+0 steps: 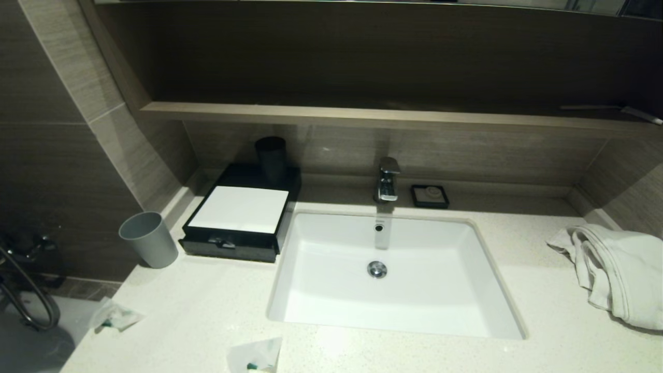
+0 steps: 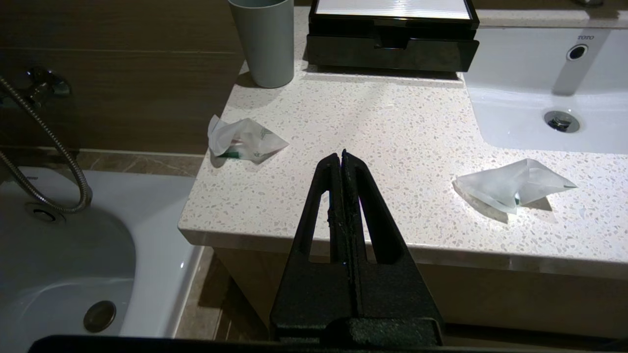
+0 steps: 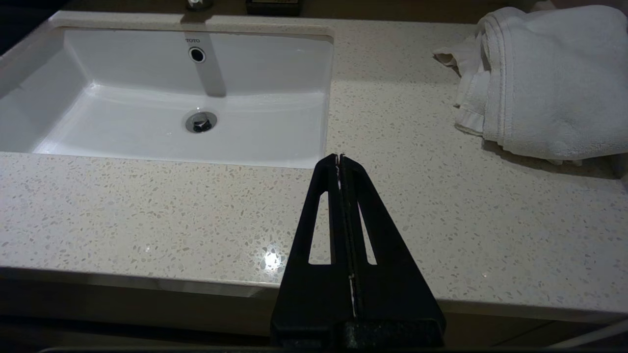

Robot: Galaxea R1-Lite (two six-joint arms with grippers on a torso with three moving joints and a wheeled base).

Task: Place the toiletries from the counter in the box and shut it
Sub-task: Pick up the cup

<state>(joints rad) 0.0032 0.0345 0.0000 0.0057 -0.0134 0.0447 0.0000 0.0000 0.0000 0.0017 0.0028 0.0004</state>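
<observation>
Nothing started yet: left gripper [image 2: 342, 156] and right gripper [image 3: 339, 158] both pinched empty at the counter's [image 1: 207, 305] near edge, two sachets [image 2: 245, 139] [image 2: 512, 185] loose near-left, box [image 1: 235, 217] far-left, its drawer needing pulling first.

We see an off-white counter [image 2: 392, 127] flecked with grey and tan speckles, and a plain white sink [image 1: 393, 280] set in it. The box [image 1: 235, 217] is glossy black with a white top. Two sachets [image 2: 243, 142] [image 2: 512, 186] are translucent white with small green marks. The cup [image 1: 150, 239] is grey, the towel [image 1: 616, 269] white. Both grippers [image 2: 341, 157] [image 3: 339, 159] are matte black.
</observation>
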